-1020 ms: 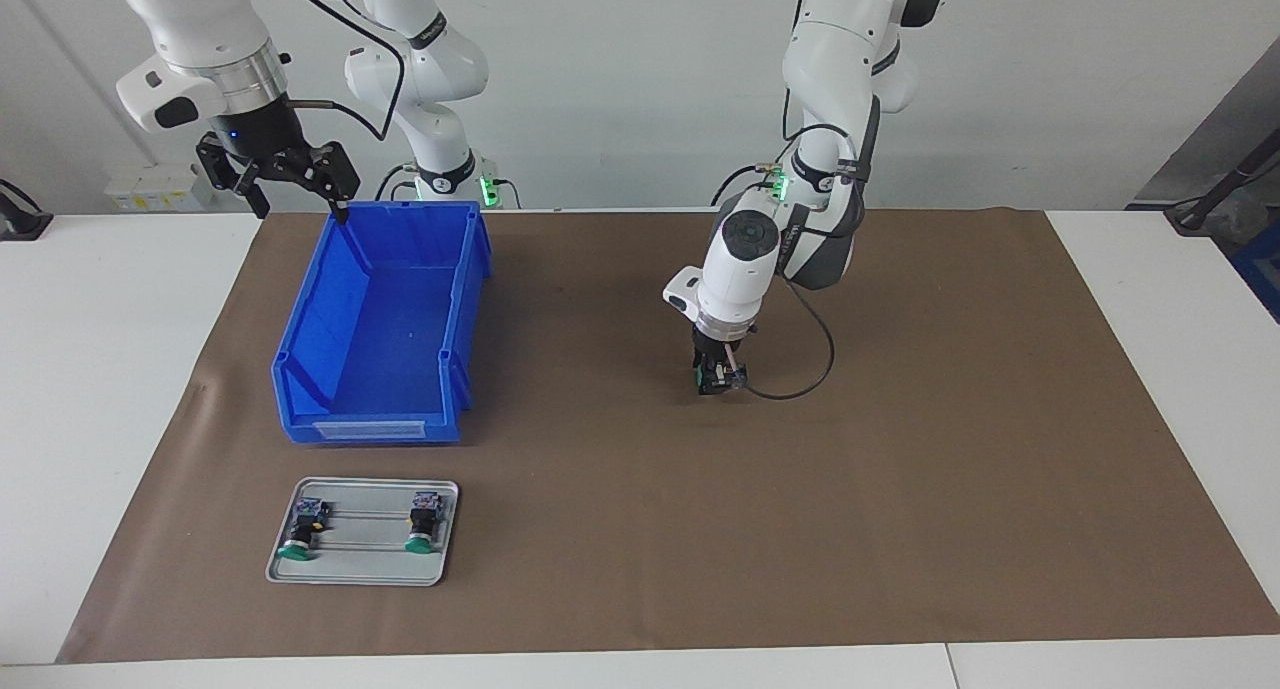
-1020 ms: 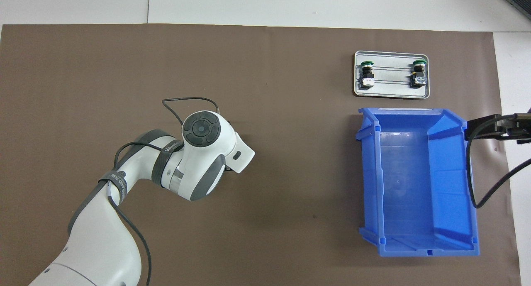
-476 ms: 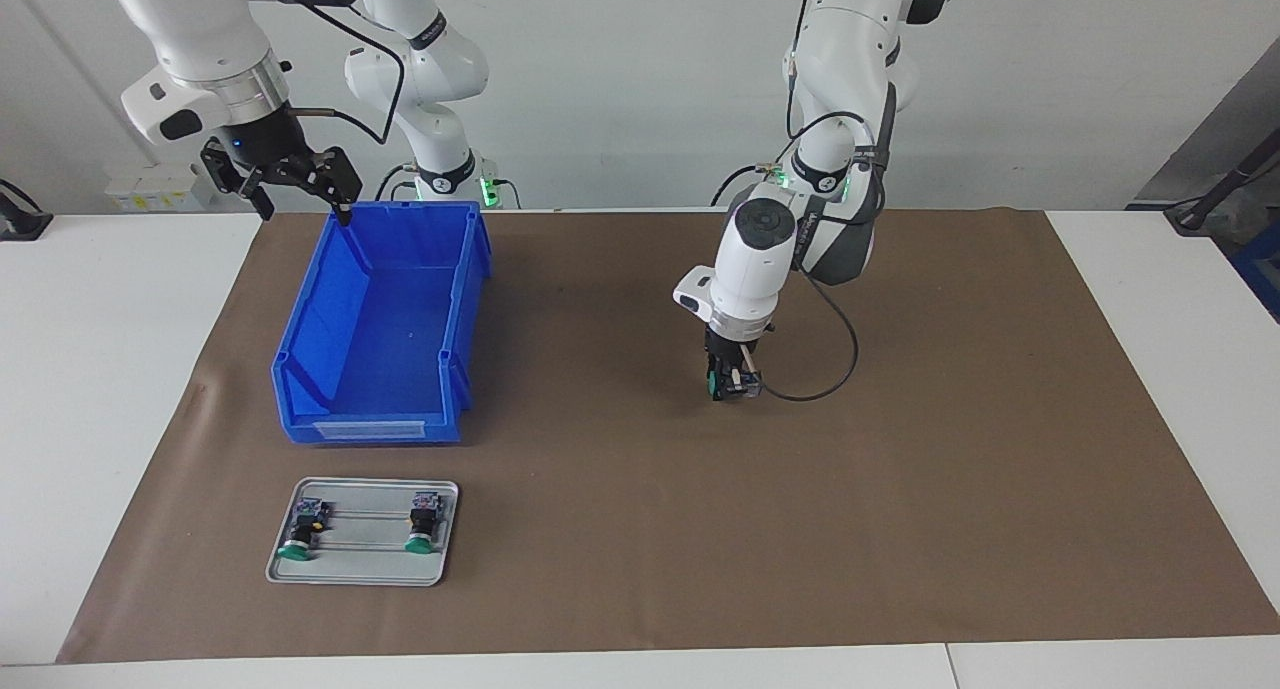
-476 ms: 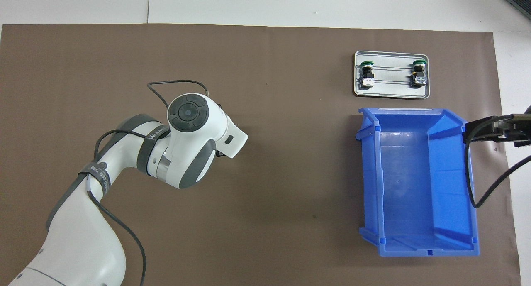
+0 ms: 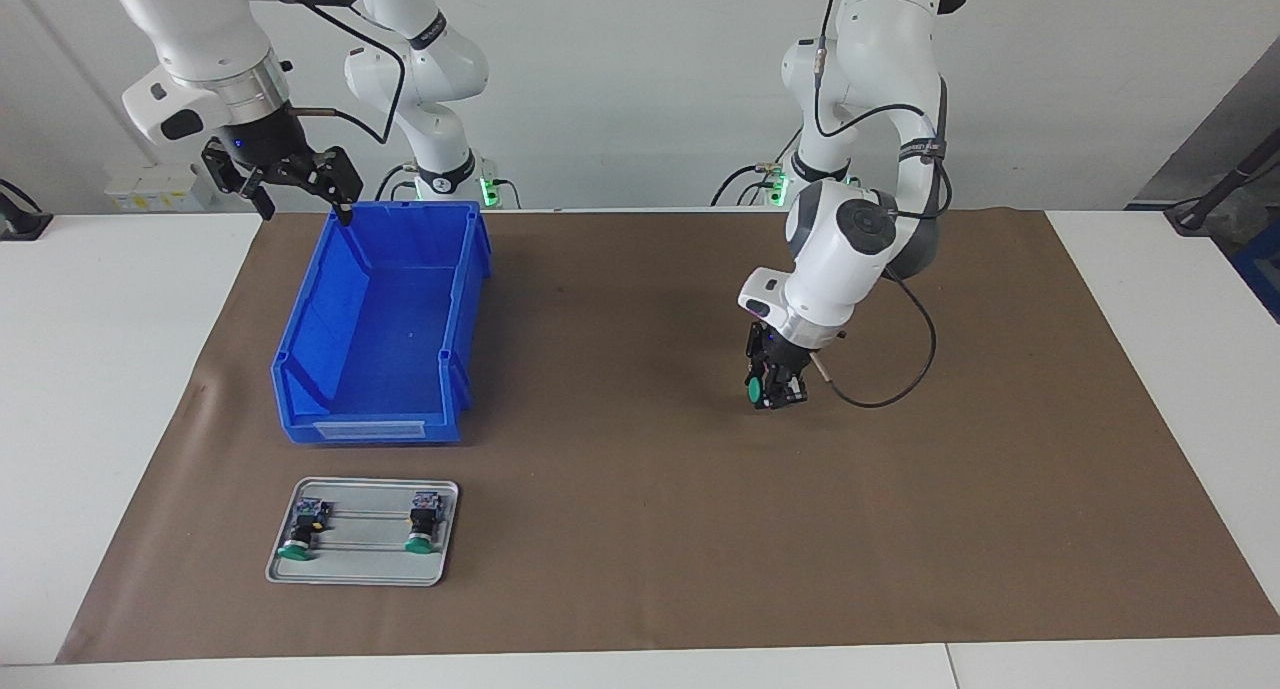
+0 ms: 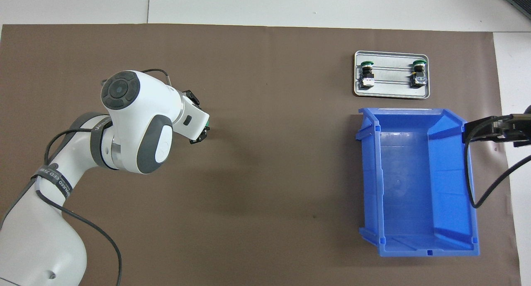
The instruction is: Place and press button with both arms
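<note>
Facing view shows our left gripper (image 5: 772,393) clamped on the button (image 5: 755,392) above bare brown mat (image 5: 620,469) — cap turned sideways, likely so we can set it down. Our right gripper (image 5: 285,174) waits open over the blue bin (image 5: 455,299) — free for pressing.

No readable text; strap lettering on left arm (image 6: 54,180) illegible

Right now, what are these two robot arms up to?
The left gripper holds a small green-capped button in the air over the brown mat. The right gripper hangs open above the blue bin's end farthest from the robots, waiting. Two more buttons lie on a grey tray beside the bin, farther from the robots.
</note>
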{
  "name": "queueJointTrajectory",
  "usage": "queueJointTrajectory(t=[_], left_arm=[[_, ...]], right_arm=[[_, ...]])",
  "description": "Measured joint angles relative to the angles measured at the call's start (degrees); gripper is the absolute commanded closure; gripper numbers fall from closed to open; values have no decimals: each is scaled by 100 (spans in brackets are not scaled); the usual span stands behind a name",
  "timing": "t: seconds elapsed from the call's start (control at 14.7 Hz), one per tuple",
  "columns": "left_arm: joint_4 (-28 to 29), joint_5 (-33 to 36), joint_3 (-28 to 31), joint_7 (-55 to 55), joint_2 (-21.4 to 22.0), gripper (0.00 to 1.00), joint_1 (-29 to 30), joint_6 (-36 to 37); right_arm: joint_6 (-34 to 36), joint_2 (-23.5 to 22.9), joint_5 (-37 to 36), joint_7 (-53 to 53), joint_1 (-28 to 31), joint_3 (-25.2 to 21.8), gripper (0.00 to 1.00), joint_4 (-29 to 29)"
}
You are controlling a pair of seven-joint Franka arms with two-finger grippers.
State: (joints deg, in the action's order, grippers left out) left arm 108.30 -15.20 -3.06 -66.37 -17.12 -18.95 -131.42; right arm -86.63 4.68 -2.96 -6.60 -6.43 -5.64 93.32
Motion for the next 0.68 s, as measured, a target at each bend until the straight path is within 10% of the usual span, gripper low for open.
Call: queueJointTrajectory(t=[0.68], left_arm=[[735, -3124, 5, -2334, 252, 100, 941, 93]], right_arm=[[0, 0, 0, 0, -2, 3, 0, 1]])
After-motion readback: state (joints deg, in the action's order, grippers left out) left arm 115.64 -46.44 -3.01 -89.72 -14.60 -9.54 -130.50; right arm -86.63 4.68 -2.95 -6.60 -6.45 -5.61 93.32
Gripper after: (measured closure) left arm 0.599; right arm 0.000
